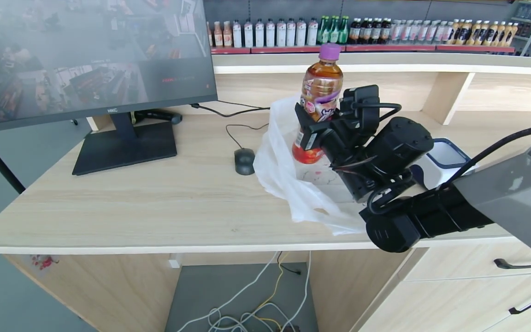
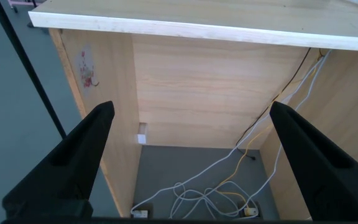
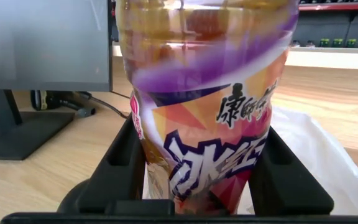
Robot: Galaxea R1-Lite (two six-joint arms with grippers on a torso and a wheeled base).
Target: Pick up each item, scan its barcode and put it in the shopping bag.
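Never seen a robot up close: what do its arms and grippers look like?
The right arm is black, with thick round joints, a grey boxy upper part and black cables. The right gripper has blocky black fingers; the left gripper, two black wedge-shaped ones.

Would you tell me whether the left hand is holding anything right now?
No, the left hand is open, its fingers wide apart, with only the cables under the counter seen between them.

Clear glossy plastic on the bottle (image 1: 321, 87), with shiny printed film for the label (image 3: 229, 155); smooth purple plastic on its cap (image 1: 330, 51). Thin, crinkled, half-transparent white plastic film on the shopping bag (image 1: 277, 175). Pale matt wood grain, smooth, on the counter (image 1: 155, 203).
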